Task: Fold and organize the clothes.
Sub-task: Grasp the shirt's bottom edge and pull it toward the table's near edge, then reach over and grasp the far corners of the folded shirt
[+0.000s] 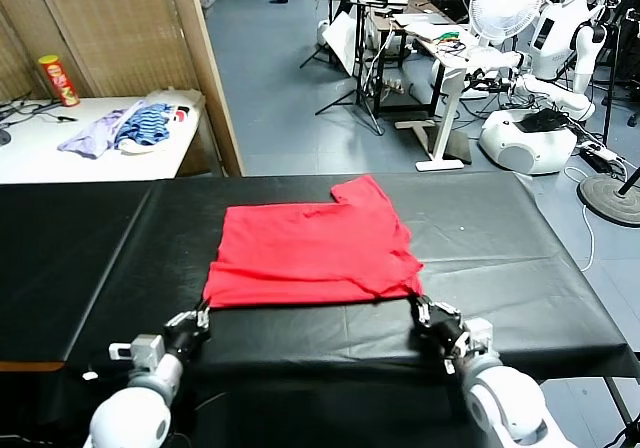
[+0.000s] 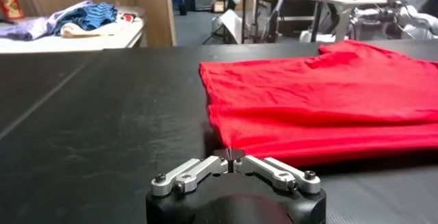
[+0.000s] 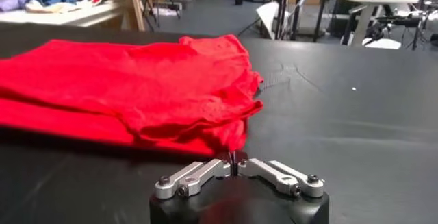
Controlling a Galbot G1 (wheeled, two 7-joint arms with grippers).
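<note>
- Red T-shirt — folded, mid-frame on the black table.
- Left claw pinched shut on its lower-left corner.
- Right claw — clamped on the lower-right corner.

Folded layers of the red T-shirt hide any print or label.

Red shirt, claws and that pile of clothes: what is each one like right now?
Red T-shirt: partly folded, lying on the black table with its near edge held up a little, wrinkled at one near corner.
Left claw: shut, at the shirt's near left corner.
Right claw: shut, at the shirt's near right corner.
Purple and striped clothes: heaped unfolded on the white side table.
Red can: standing upright.
</note>
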